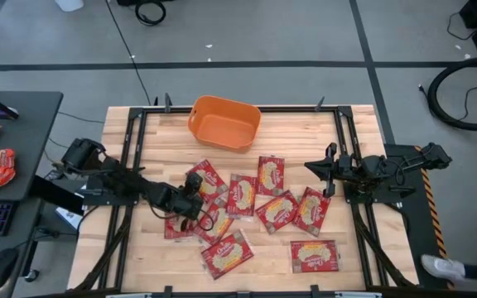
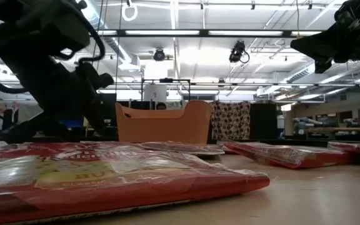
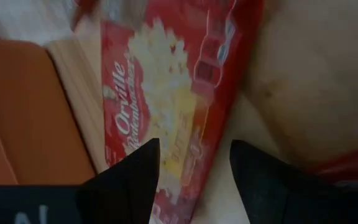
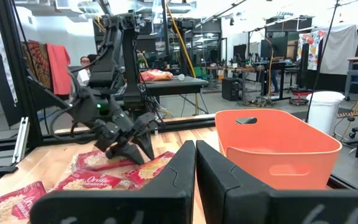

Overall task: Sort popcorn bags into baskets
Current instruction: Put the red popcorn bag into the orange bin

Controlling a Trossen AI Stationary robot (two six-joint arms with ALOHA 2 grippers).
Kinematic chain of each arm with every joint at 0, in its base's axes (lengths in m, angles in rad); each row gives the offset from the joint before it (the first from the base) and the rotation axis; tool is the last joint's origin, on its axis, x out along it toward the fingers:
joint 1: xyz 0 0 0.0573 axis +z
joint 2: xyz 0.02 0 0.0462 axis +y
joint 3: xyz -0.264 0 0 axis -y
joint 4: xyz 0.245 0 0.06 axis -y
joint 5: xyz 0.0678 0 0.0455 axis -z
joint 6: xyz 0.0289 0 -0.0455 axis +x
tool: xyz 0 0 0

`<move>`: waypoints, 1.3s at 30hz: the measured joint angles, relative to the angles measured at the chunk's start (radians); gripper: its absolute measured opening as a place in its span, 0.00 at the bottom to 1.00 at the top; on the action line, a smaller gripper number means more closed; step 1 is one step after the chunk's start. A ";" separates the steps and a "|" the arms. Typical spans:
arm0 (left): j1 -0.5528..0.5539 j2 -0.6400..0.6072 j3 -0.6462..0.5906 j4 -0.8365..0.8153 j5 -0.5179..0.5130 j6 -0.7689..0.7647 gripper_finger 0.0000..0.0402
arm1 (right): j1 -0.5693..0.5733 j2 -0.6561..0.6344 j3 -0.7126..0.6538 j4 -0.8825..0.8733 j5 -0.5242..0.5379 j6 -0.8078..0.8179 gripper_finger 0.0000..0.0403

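Wooden table (image 1: 139, 132), lab hall behind; orange tub (image 1: 224, 122) well beyond left gripper (image 1: 190, 199), nothing visible inside; popcorn bags (image 1: 276, 211) spread flat beside and right of it; nearest bag (image 3: 160, 112) directly beneath its parted fingers, long axis running between them; right gripper (image 1: 320, 168) closed, idle, farther off.
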 joint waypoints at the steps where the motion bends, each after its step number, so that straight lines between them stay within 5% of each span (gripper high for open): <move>1: 0.015 0.000 0.000 -0.003 0.002 0.000 0.48 | 0.000 0.000 0.000 0.000 0.000 0.000 0.05; 21: 0.129 0.021 0.000 0.014 0.073 -0.097 0.03 | 0.000 0.000 0.000 0.000 0.000 0.000 0.05; 27: 0.126 -0.056 0.029 -0.089 0.104 -0.171 0.02 | 0.000 0.000 0.000 -0.001 0.000 0.000 0.05; 39: 0.136 -0.172 0.347 -0.448 0.114 -0.430 0.00 | 0.000 0.000 0.000 -0.001 0.000 0.000 0.05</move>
